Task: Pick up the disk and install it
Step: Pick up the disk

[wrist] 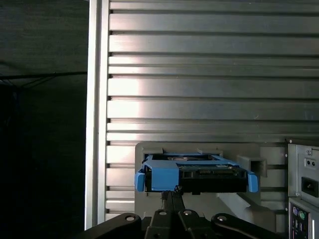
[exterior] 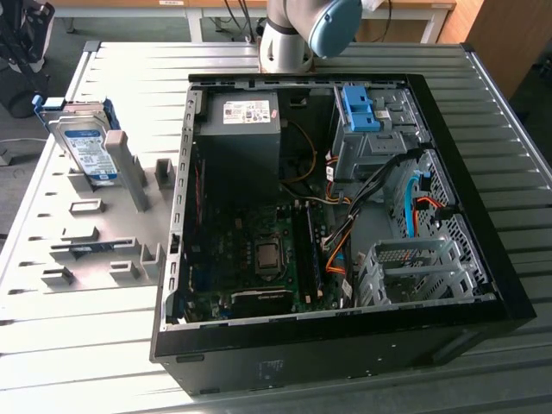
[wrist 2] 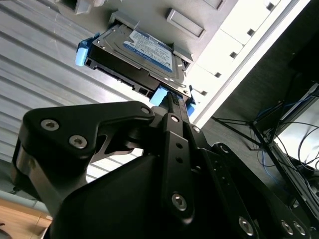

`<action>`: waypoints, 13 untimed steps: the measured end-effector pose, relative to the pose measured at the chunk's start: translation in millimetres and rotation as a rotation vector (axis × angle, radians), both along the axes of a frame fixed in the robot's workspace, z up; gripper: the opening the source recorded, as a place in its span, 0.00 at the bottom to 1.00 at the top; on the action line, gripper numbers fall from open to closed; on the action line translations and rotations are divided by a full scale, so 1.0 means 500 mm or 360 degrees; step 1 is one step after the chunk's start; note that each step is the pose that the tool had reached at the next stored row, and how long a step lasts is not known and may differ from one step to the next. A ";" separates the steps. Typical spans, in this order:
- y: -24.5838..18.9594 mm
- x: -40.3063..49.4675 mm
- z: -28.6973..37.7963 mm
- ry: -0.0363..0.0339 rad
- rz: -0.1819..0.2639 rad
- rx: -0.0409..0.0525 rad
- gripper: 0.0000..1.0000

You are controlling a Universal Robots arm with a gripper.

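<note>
One disk [exterior: 86, 142] leans in a grey rack [exterior: 95, 233]. The gripper [wrist: 172, 191] faces it, pressed tightly together and gripping nothing.

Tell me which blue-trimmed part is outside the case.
The disk, propped on the grey rack at the exterior view's left; the blue bracket sits atop the drive cage inside the case.

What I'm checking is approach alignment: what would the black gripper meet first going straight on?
Likely the flat silver-metal disk with blue plastic rails, at its near end; the gripper aims at it in both wrist views, gap unclear.
</note>
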State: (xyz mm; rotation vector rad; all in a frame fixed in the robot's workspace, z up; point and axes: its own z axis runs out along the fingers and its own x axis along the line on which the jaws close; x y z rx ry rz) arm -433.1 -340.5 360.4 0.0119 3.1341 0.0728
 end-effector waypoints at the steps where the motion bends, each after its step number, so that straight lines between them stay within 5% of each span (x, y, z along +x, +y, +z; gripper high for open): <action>1: 0.0000 0.000 0.000 0.0000 0.0004 0.0000 0.11; 13: 0.0000 0.000 0.000 0.0000 0.0053 0.0000 0.11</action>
